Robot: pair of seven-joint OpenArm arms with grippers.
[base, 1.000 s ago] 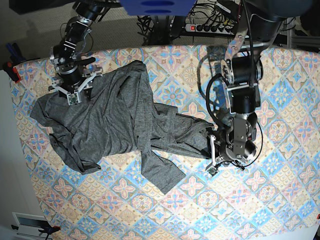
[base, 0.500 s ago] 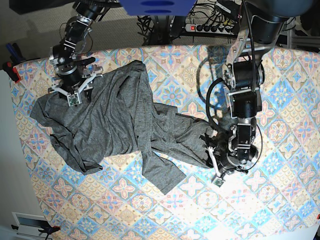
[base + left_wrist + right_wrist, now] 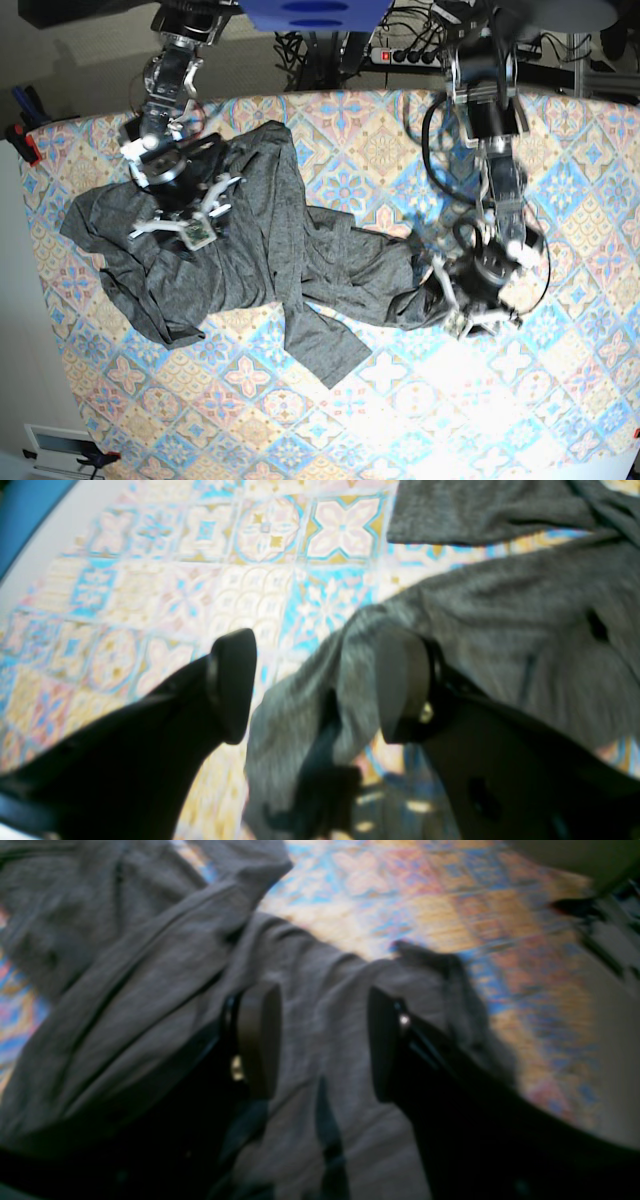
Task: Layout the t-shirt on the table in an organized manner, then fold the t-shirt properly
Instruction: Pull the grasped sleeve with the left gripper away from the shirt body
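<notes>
Sprawling across the left and middle of the table, the t-shirt lies crumpled, one sleeve or flap jutting toward the near edge. At the left of the base view the right gripper hangs over the bunched upper part, its jaws spread with grey cloth under and between them but nothing pinched. At the right, the left gripper sits at the shirt's far-right edge, jaws apart, the fabric lying on the table below them. That fabric stays clear of the pads as the arm lifts. No containers are in view.
</notes>
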